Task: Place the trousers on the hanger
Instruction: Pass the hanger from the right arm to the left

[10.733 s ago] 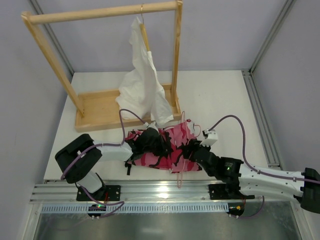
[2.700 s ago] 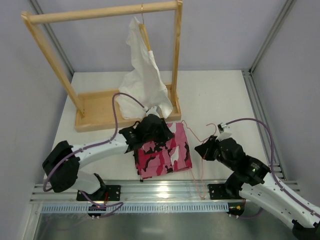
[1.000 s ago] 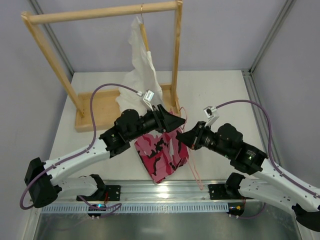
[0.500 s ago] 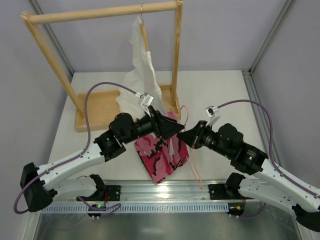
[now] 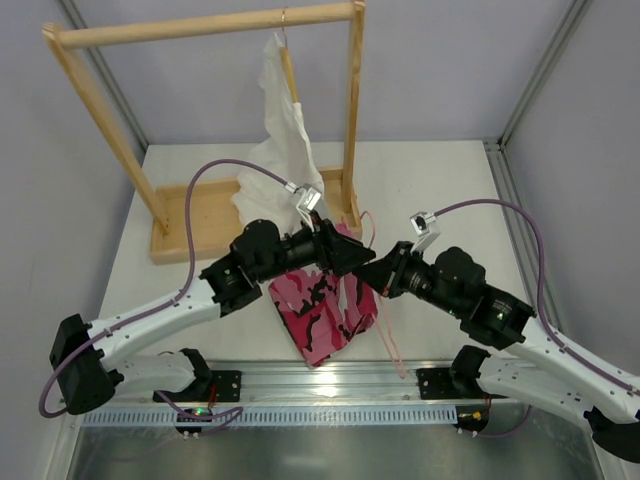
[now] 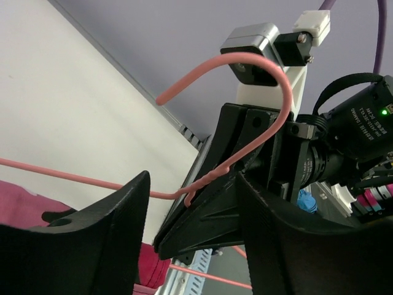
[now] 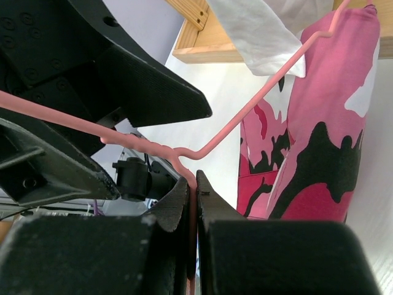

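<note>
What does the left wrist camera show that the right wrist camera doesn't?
Only the left wrist view shows the hanger's hook curving up. Only the right wrist view shows the white garment, the wooden rack base and most of the trousers. Both show the right gripper pinching the hanger's neck, with the left gripper open on either side.

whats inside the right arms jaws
The pink hanger, its wire right by the twist, clamped in the right gripper's shut jaws. How far the wire runs down between them is covered.
</note>
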